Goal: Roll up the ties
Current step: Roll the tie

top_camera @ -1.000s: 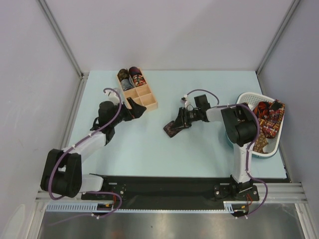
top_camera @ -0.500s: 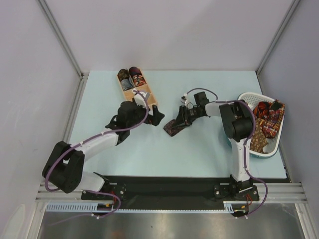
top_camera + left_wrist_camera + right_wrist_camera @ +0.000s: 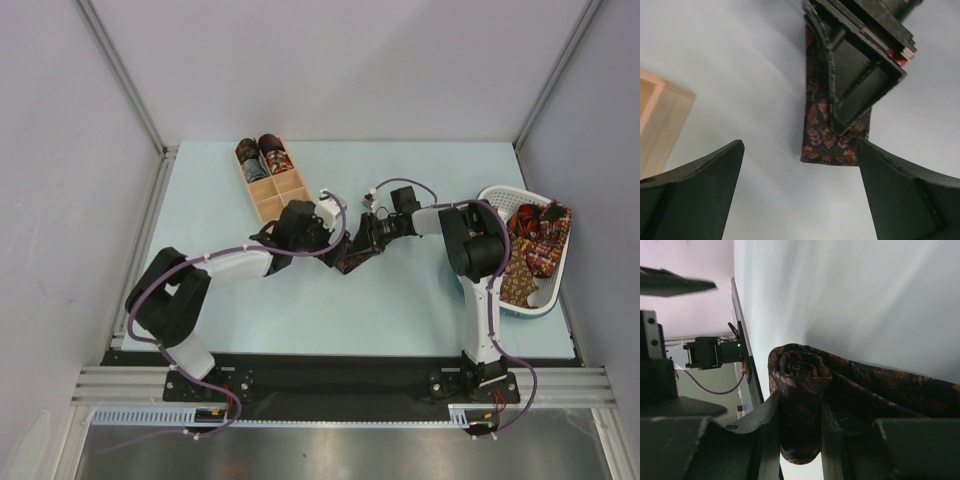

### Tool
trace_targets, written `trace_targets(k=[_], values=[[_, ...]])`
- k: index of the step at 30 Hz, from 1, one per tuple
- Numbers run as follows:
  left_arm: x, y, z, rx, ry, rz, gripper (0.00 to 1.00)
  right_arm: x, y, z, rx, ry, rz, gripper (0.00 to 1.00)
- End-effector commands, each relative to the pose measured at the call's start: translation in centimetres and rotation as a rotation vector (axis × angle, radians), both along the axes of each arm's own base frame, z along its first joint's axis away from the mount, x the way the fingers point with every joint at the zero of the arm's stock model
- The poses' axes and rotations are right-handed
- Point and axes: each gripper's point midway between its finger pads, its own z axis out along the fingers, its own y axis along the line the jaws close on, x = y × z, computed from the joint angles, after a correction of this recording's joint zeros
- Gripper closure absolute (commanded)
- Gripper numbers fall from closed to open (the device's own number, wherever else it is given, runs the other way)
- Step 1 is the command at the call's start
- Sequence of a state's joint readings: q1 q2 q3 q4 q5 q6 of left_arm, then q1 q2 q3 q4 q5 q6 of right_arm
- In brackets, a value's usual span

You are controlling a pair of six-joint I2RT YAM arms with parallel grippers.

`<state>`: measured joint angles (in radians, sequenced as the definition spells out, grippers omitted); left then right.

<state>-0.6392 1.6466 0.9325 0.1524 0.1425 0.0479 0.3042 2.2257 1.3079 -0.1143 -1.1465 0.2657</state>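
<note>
Right tool (image 3: 800, 435) clamps one part-rolled tie (image 3: 801, 371); left tool (image 3: 799, 150) gapes nearby; four rolled ties (image 3: 271, 156) sit in one box (image 3: 287, 196).

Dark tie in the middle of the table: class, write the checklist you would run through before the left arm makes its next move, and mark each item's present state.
1. Right tool grips the rolled end of the dark tie: ok, the roll is clamped between its fingers.
2. Left tool open for the approach: ok, jaws wide.
3. Left tool lined up with the tie: ok, the flat end lies ahead, between its fingers.
4. Left tool apart from the wooden box: ok, the box sits off to one side.
5. Tie fully rolled: not ok, a flat length lies on the table.
6. Gap between the two tools: cannot tell, they overlap from above.
</note>
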Motion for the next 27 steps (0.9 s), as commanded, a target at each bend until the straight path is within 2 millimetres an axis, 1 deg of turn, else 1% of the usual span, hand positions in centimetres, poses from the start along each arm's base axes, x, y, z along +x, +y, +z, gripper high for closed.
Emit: trace_targets(k=[1, 2, 4, 5, 6, 7, 9, 11, 14, 15, 16, 17, 18, 19, 22, 24, 25, 26, 27], values=[[-0.4, -2.3, 0.3, 0.034, -0.046, -0.113, 0.00, -0.8, -0.7, -4.7, -0.111, 0.015, -0.031, 0.78], [-0.4, -2.8, 0.4, 0.034, -0.045, -0.126, 0.00, -1.0, -0.7, -4.7, -0.110, 0.016, -0.030, 0.77], [-0.7, -3.1, -0.9, 0.079, -0.027, -0.145, 0.00, -1.3, -0.7, -4.9, -0.107, 0.020, -0.036, 0.78], [-0.5, -3.6, -0.5, 0.082, -0.033, -0.156, 0.00, -1.4, -0.7, -4.9, -0.107, 0.023, -0.037, 0.78], [-0.6, -3.7, -1.2, 0.099, -0.019, -0.168, 0.00, -1.4, -0.7, -4.9, -0.104, 0.023, -0.038, 0.78], [-0.5, -3.9, -1.1, 0.106, -0.025, -0.164, 0.00, -1.5, -0.7, -4.9, -0.100, 0.026, -0.038, 0.78], [-0.5, -4.1, -1.8, 0.114, -0.013, -0.169, 0.00, -1.4, -0.7, -4.9, -0.095, 0.020, -0.041, 0.78], [-0.4, -4.5, -2.0, 0.119, -0.009, -0.177, 0.00, -1.4, -0.7, -5.0, -0.096, 0.023, -0.042, 0.78], [0.0, -5.1, -2.5, 0.139, -0.013, -0.183, 0.00, -1.6, -0.6, -5.1, -0.097, 0.030, -0.041, 0.78], [0.0, -5.2, -3.0, 0.154, -0.001, -0.191, 0.00, -1.7, -0.6, -5.1, -0.097, 0.029, -0.039, 0.78], [0.6, -5.8, -2.4, 0.150, -0.012, -0.190, 0.00, -1.7, -0.6, -5.1, -0.097, 0.033, -0.040, 0.78], [0.7, -6.1, -3.2, 0.160, 0.002, -0.198, 0.00, -1.7, -0.6, -5.1, -0.095, 0.034, -0.040, 0.78], [0.5, -6.0, -3.7, 0.182, 0.020, -0.212, 0.00, -1.8, -0.6, -5.1, -0.094, 0.037, -0.038, 0.78], [0.2, -5.9, -4.2, 0.203, 0.041, -0.222, 0.00, -1.4, -0.4, -4.9, -0.081, 0.012, -0.037, 0.78], [-0.1, -6.0, -4.8, 0.223, 0.064, -0.239, 0.00, -1.4, -0.5, -4.9, -0.079, 0.012, -0.042, 0.78], [-0.7, -6.0, -5.5, 0.230, 0.090, -0.260, 0.02, -1.4, -0.6, -5.0, -0.079, 0.015, -0.046, 0.78], [-0.9, -6.0, -5.8, 0.240, 0.098, -0.267, 0.05, -1.3, -0.6, -4.9, -0.079, 0.010, -0.046, 0.78], [-0.7, -6.1, -5.6, 0.245, 0.099, -0.266, 0.07, -1.4, -0.6, -5.0, -0.080, 0.013, -0.047, 0.78], [-0.8, -5.7, -6.5, 0.275, 0.120, -0.260, 0.09, -1.4, -0.6, -5.0, -0.079, 0.013, -0.048, 0.78]])
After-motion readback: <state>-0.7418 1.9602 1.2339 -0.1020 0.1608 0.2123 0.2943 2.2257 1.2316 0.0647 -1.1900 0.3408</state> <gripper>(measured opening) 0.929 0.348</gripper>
